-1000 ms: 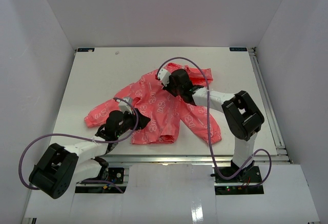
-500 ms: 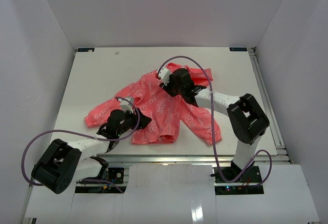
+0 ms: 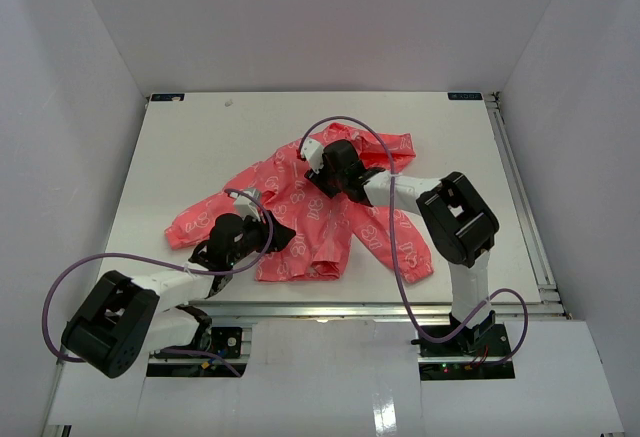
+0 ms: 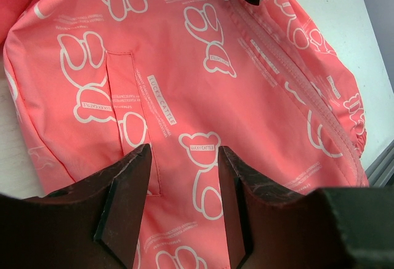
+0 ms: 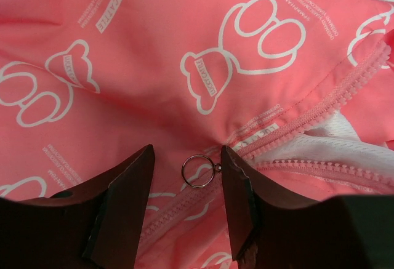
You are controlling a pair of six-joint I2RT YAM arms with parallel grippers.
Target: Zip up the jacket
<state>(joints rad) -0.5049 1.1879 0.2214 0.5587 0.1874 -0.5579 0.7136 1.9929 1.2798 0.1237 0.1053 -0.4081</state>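
left arm (image 3: 165, 282) low, left fingers (image 4: 126, 207) parted | right arm (image 3: 400, 192) outstretched (right fingers (image 5: 123, 207) parted)

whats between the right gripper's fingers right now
The zipper's metal pull ring, lying on the jacket, sits inside the open right gripper; the right wrist view shows it.

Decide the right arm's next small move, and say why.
Probably close the right fingers on the ring pull: they stand open with it lying between them, and beyond it the zipper teeth of the jacket are apart, white lining showing.
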